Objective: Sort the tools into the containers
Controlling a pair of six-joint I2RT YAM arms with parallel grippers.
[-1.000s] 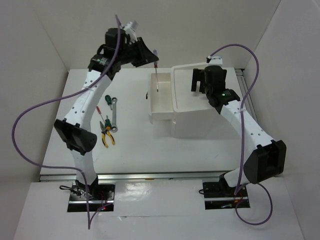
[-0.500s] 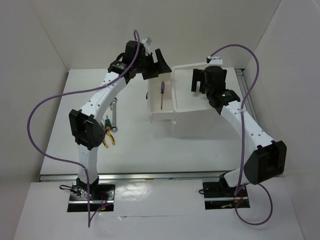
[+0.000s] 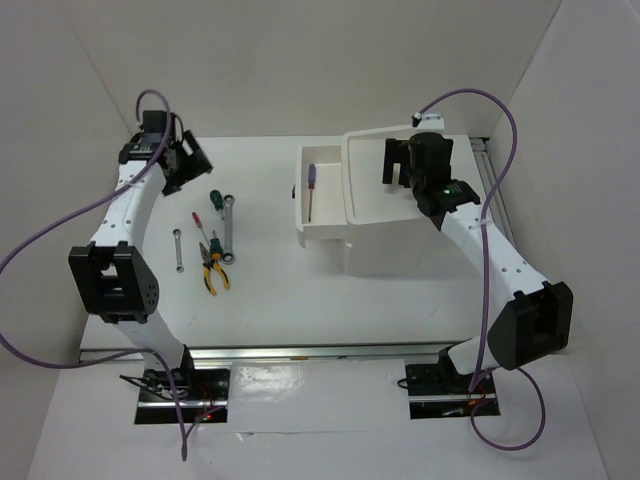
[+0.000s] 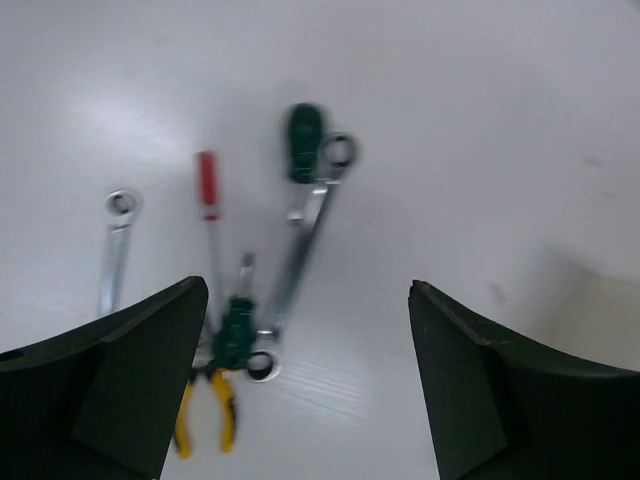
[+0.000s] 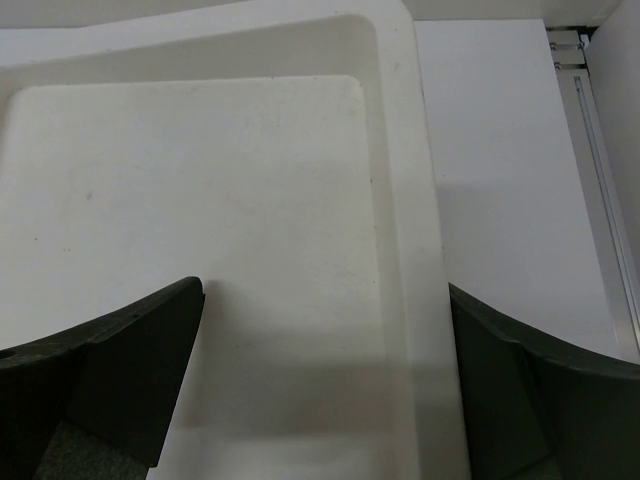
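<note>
Left gripper spread, near tools (far-left corner)

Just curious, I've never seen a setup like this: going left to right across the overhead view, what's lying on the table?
First the small wrench → red-handled screwdriver → long wrench → blue-handled screwdriver in the open drawer → white box unit.

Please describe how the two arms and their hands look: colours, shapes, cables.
The left arm and right arm have white links with black joints, and a purple cable loops along each. The left hand and right hand are black, with two wide fingers.
</note>
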